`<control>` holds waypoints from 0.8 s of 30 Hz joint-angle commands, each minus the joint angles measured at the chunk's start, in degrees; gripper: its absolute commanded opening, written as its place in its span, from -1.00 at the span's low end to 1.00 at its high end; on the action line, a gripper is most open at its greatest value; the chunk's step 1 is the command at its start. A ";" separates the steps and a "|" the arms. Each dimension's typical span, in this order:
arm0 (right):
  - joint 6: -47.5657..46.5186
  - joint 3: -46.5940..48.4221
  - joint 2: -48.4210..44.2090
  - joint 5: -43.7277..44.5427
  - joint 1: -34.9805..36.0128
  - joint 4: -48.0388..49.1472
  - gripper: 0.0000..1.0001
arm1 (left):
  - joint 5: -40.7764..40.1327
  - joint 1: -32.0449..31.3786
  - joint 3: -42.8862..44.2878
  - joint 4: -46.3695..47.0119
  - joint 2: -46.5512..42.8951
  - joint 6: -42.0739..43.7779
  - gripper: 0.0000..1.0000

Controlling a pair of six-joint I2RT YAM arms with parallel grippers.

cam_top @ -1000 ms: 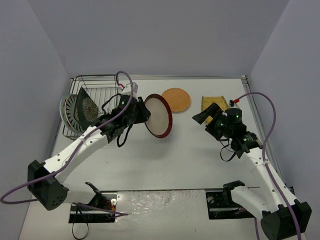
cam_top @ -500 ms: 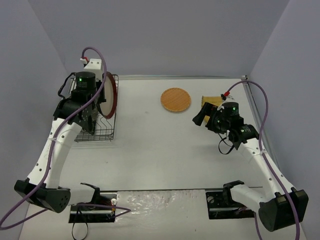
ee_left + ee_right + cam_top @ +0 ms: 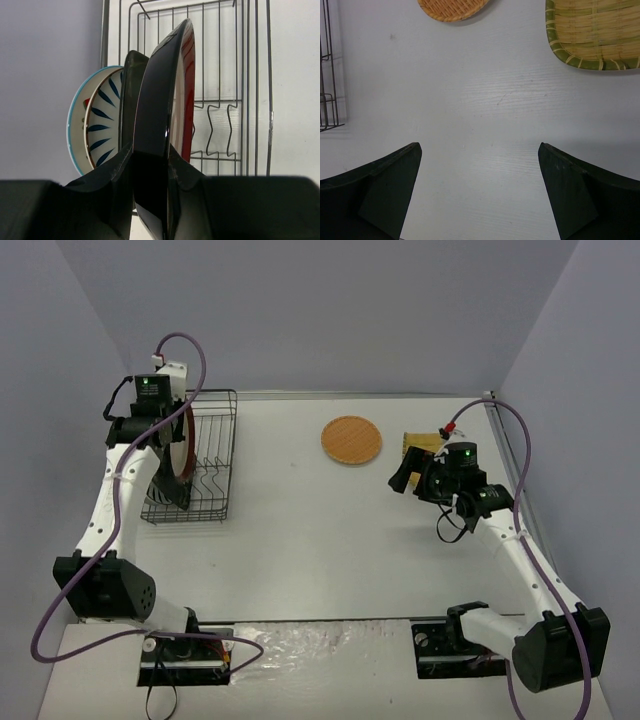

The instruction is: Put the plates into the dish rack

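Note:
My left gripper is shut on the dark-red-rimmed cream plate and holds it upright, edge-on, inside the black wire dish rack at its left side. In the left wrist view the gripper pinches this plate. Left of it stand a dark plate, the white plate with dark radial stripes and a blue-rimmed plate. My right gripper is open and empty above the table. The orange round plate and the yellow-green oblong plate lie flat beyond it.
The rack's right half shows bare wire prongs. The left wall runs close beside the rack. In the right wrist view the orange plate, the oblong plate and the rack's corner show at the edges.
My left arm swung the red-rimmed plate from over the table's middle leftward into the rack and stood it beside the other plates. The right gripper shifted slightly and stayed open.

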 commanded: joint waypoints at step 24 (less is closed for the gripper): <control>-2.58 2.18 1.53 -2.46 -1.90 1.62 1.00 | -1.09 1.80 -0.92 14.82 1.32 5.48 -1.00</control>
